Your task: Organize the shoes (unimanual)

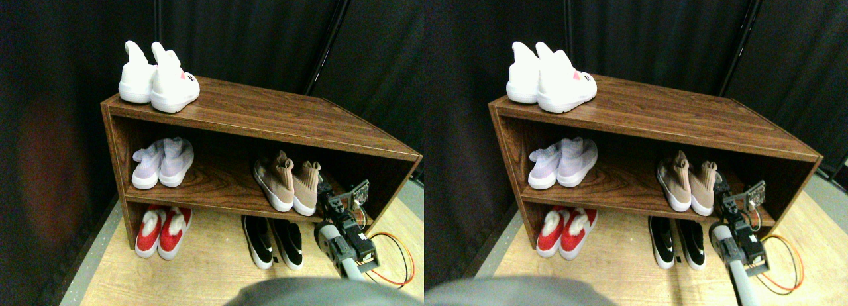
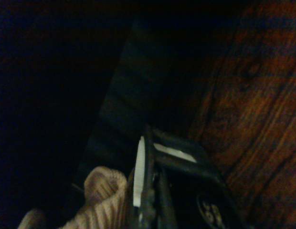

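A tan knit pair of shoes [image 1: 288, 180] with white soles stands on the middle shelf, right of centre, toes toward me. My right gripper [image 1: 328, 200] is at the shelf's front edge, just right of the pair's right shoe and close to it. In the wrist view the tan ribbed collar [image 2: 102, 195] lies right beside the dark gripper [image 2: 150, 191], with the wooden shelf board [image 2: 253, 109] behind. A black slip-on pair [image 1: 273, 240] with white soles sits on the floor level below.
The dark wooden rack [image 1: 265, 114] also carries a white high-ankle pair [image 1: 159, 77] on top at the left, a pale lavender pair [image 1: 162, 161] on the middle shelf left, and a red pair [image 1: 162, 230] below. Orange wires [image 1: 397, 253] loop beside the arm. Black curtains hang behind.
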### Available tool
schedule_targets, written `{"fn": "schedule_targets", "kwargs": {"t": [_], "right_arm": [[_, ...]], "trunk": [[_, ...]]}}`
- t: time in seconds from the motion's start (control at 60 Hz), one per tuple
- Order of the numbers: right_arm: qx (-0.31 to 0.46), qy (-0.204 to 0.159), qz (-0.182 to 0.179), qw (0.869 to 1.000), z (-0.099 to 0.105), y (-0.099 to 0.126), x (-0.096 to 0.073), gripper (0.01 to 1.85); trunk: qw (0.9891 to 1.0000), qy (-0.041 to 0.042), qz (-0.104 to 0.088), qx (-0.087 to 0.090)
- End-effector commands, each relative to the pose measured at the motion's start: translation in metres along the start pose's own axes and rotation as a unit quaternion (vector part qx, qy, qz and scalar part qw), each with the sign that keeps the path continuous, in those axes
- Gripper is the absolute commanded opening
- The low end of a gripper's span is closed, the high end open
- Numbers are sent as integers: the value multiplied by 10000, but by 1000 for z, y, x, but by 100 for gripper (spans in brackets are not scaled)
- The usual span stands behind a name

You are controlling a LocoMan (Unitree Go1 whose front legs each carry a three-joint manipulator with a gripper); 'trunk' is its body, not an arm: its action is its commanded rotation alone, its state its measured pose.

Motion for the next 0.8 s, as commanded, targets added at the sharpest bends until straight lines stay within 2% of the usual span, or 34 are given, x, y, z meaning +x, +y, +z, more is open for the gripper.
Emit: {"fn": "schedule_targets", "kwargs": {"t": [0.017,0.2,0.283,0.383,0.433,0.517,0.6,0.65,0.8], "right_arm": [[-15,118,130,9998,-3,6,2,6],[-215,-127,16,9997,0,4,2,6],[-529,-26,136,9985,6,4,4,6],[-557,-12,113,9984,17,4,6,6],[-542,-79,155,9984,20,7,2,6],[-560,84,263,9980,25,11,0,6],[-596,96,301,9977,29,16,-4,6],[-676,276,408,9965,31,20,-6,6],[-859,200,499,9948,37,28,-15,6]], "trunk": [[9999,96,78,-92],[9999,97,55,-80],[9999,87,49,-76],[9999,93,7,-63],[9999,89,-16,-46],[10000,68,-60,-18],[9999,54,-91,7],[9999,43,-110,21],[9999,27,-145,43]]}}
